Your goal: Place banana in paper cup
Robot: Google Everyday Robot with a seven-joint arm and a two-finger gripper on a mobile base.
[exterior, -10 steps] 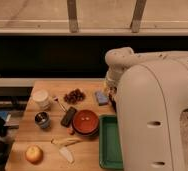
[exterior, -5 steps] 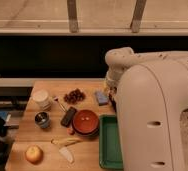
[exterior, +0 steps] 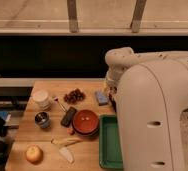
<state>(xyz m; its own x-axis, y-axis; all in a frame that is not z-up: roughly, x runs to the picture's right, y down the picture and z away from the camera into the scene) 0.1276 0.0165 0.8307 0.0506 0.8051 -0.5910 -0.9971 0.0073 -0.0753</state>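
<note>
We see the banana (exterior: 66,141) lying on the wooden table (exterior: 24,132) near its front edge, at about 7 o'clock from the red bowl (exterior: 85,123), with its pale peel strips splayed and one strip trailing toward 5 o'clock. The paper cup (exterior: 40,98) stands upright at the table's back left, roughly 11 o'clock from the banana and well apart from it; we cannot make out its inside. The robot's white arm (exterior: 152,115) fills the right side, is cut off at the right and bottom edges, and covers the right part of the green tray (exterior: 108,145). The gripper (exterior: 112,99) shows only as a dark sliver at the arm's left edge, just beside the blue object (exterior: 101,97), at 1 o'clock from the bowl — whether it is spread or pressed together we cannot tell. An apple (exterior: 34,153) sits at 8 o'clock from the banana, a small dark metallic cup (exterior: 42,119) at 10 o'clock. The dark reddish cluster (exterior: 74,95) behind the bowl we cannot identify
</note>
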